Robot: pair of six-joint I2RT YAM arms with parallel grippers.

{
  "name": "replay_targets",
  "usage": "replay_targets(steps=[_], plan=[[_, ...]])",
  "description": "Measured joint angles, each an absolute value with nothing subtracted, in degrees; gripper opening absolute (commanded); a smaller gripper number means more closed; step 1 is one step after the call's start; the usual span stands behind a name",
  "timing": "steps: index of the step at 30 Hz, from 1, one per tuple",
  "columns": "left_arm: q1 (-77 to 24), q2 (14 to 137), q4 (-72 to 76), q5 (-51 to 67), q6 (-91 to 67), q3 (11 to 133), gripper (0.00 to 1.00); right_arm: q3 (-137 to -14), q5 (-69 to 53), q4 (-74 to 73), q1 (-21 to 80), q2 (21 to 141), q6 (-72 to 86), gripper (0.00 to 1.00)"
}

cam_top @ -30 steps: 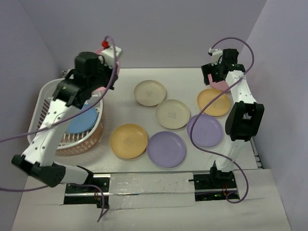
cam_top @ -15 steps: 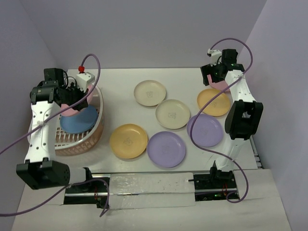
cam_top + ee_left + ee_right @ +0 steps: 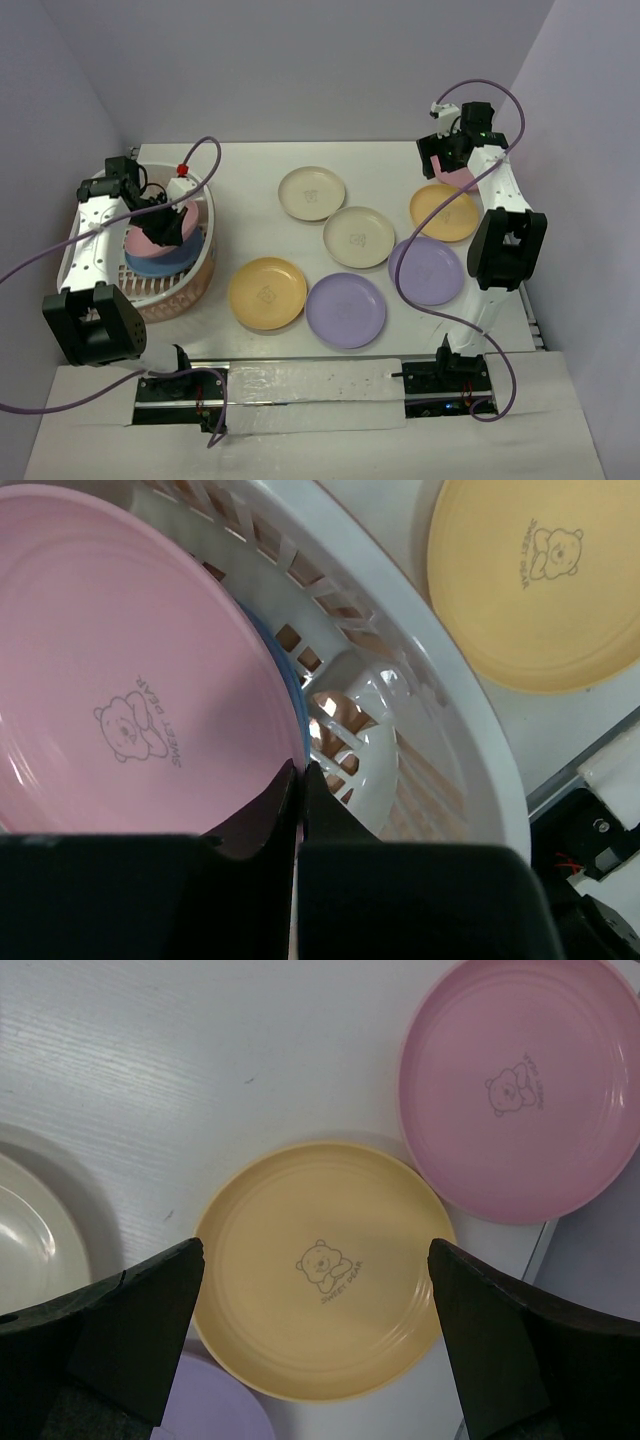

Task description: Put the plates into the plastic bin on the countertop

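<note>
My left gripper (image 3: pixel 170 222) is shut on the rim of a pink plate (image 3: pixel 148 241) and holds it inside the plastic bin (image 3: pixel 203 272), just over a blue plate (image 3: pixel 165 263). In the left wrist view the fingers (image 3: pixel 302 771) pinch the pink plate's (image 3: pixel 120 680) edge, with the blue plate's rim (image 3: pixel 288 675) beneath and the bin wall (image 3: pixel 420 680) to the right. My right gripper (image 3: pixel 455 150) is open and empty, high over a yellow plate (image 3: pixel 320 1270) and beside another pink plate (image 3: pixel 520 1090).
On the countertop lie two cream plates (image 3: pixel 311 192) (image 3: pixel 358 236), two lilac plates (image 3: pixel 426 270) (image 3: pixel 345 310), and yellow plates (image 3: pixel 267 293) (image 3: pixel 445 212). A pink plate (image 3: pixel 455 177) sits under the right wrist. Lilac-grey walls close in the left, back and right.
My left arm has swung left and down, carrying the pink plate from above the bin's far rim into the bin over the blue plate. The right arm has not moved.
</note>
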State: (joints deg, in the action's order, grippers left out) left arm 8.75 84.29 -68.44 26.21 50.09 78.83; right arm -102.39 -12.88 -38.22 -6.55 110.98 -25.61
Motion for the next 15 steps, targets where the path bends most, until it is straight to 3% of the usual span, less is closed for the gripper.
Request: replay_targets(steps=[1,2,3,5,6,9,15], plan=[[8.97,84.34,-68.43,25.93,50.47,78.64,0.12,-102.39,-12.87,-38.23,-6.55,110.98,-25.63,1.00],[9.18,84.39,-68.40,25.64,50.84,78.44,0.22,-102.39,-12.84,-38.24,-6.55,110.98,-25.67,1.00],[9.38,84.46,-68.29,25.28,51.20,78.22,0.36,-102.39,-12.71,-38.26,-6.55,110.98,-25.79,1.00],[9.74,84.63,-67.93,24.46,51.74,77.63,0.72,-102.39,-12.45,-38.36,-6.55,110.99,-26.22,1.00],[9.91,84.86,-67.83,24.21,51.97,77.47,0.78,-102.40,-12.22,-38.43,-6.55,111.01,-26.49,1.00],[10.28,85.77,-67.46,23.99,51.77,77.72,0.91,-103.14,-11.36,-38.89,-6.55,111.78,-27.39,0.99],[10.81,87.04,-67.12,25.49,48.38,85.39,0.94,-105.91,-9.60,-40.35,-6.57,115.83,-29.04,0.93]])
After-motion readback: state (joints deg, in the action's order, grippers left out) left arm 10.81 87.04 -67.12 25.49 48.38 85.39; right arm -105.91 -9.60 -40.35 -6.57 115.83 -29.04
